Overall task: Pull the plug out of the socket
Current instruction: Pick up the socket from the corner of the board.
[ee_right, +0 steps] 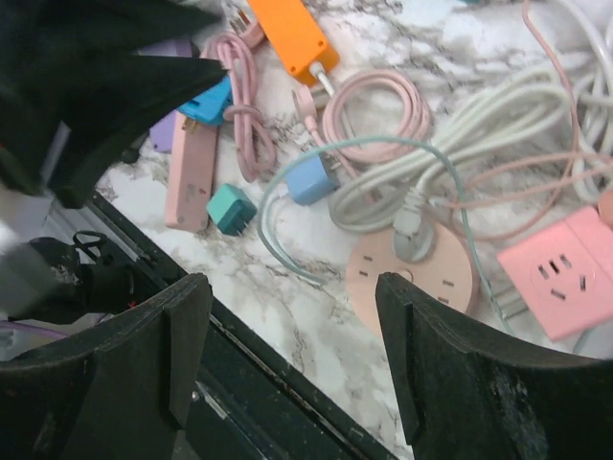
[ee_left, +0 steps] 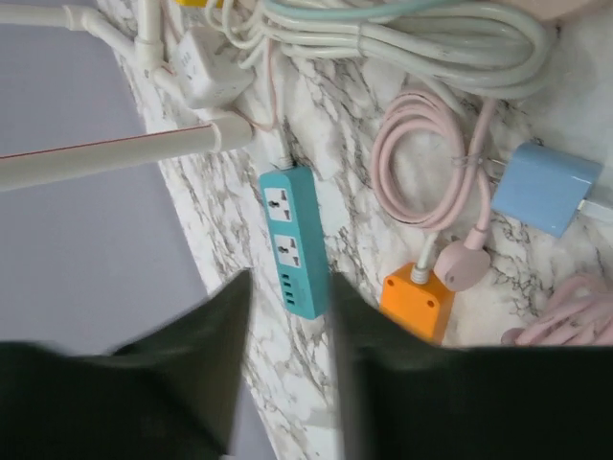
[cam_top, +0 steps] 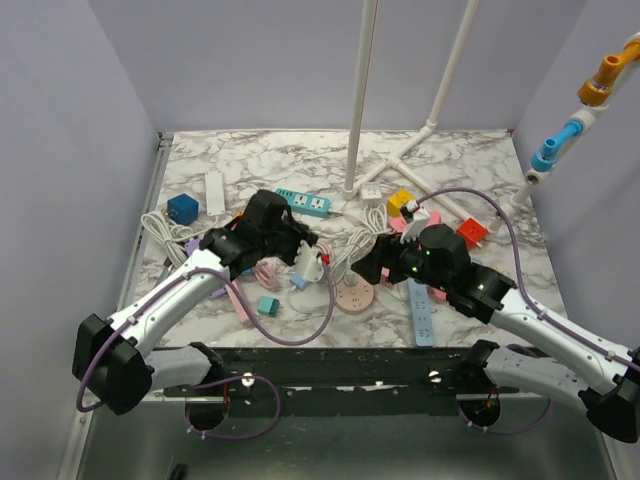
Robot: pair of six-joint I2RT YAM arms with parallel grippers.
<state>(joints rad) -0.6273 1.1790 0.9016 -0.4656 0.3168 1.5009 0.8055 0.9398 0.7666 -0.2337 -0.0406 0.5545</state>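
From where I stand, the pale grey plug (ee_right: 414,240) sits in the round pink socket (ee_right: 436,287) right of centre in the right wrist view, so I'd have the right pincer (ee_right: 292,287), its fingers apart, straddle the plug squarely and pull straight up, while the left pincer (ee_left: 289,283), partly open with nothing between its fingers, steadies the socket.

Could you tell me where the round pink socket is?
In the top view, the round pink socket lies centrally near the table's front edge, just left of the light-blue power strip.
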